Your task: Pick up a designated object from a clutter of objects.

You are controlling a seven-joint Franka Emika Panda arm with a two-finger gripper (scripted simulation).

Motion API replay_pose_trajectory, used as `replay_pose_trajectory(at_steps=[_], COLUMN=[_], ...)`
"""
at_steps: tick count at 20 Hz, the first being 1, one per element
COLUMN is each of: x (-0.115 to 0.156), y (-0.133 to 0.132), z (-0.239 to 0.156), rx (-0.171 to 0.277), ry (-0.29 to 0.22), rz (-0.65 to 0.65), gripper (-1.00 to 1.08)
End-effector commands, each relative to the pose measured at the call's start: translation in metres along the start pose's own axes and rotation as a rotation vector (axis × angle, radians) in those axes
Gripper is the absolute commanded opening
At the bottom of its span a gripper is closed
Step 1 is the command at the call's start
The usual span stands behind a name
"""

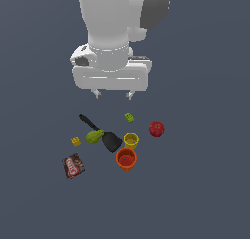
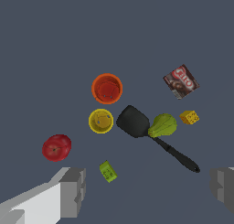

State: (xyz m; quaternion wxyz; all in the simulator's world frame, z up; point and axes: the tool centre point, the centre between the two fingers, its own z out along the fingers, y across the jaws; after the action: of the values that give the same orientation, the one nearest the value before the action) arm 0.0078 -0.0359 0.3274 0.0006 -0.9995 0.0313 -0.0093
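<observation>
Jaws point(image 1: 113, 93) apart, empty, high above the clutter. Yellow brick point(image 1: 76, 141) lies on the surface at the exterior view's left, just beside the pear point(image 1: 94, 136), near the packet point(image 1: 73, 166). You want to centre over it before descending; keep one fingertip clear of the pear. Don't mistake the green brick point(image 1: 129, 117) for it.

Hangs high over the counter point(image 1: 205, 194), white arm pointing straight down with the wrist squarely above the end effector point(image 1: 113, 93). Fingers point(image 1: 97, 93) spread wide apart, short tips aimed downward, nothing between them and nothing touched. From the wrist view, end effector point(image 2: 148, 191) shows one grey finger pad at each side of the frame, a broad gap between.
</observation>
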Motion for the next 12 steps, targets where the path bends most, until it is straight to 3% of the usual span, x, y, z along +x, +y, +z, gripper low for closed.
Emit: replay_pose_trajectory(at_steps=[1,12], x=[0.0,0.0032], y=[0.0,-0.0023], z=[0.0,-0.0089], rx=[0.0,-0.025], ry=[0.0,0.025], rz=[0.0,-0.066], gripper=[1.0,1.0])
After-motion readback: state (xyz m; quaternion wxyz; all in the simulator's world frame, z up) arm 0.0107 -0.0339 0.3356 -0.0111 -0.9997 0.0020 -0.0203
